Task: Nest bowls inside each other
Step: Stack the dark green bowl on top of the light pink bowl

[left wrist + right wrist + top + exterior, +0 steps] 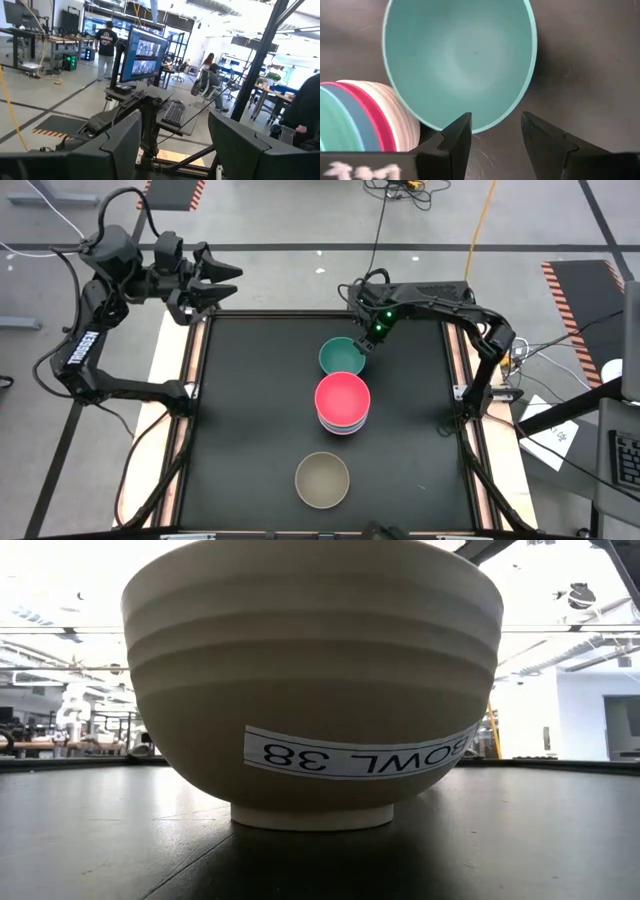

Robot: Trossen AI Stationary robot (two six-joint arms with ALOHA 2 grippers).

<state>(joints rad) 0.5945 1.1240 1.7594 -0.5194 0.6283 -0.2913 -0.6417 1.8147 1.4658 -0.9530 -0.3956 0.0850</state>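
Bowls are partly nested in a stack [343, 405], while the teal bowl [342, 357] is straddled at its rim by the right gripper's [366, 340] parted fingers [455, 142], seemingly for pickup; the left gripper [222, 280], also parted, is parked off the worktop [250, 420].

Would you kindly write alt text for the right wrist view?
The open right gripper hovers over the near rim of an empty teal bowl on the dark table. Beside the bowl, the edge of a stack of nested bowls shows.

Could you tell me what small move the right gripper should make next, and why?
Probably lower and close on the teal bowl's rim: the right gripper hovers open above that near edge, and the bowl sits alone beside the red-topped stack, not yet nested in it.
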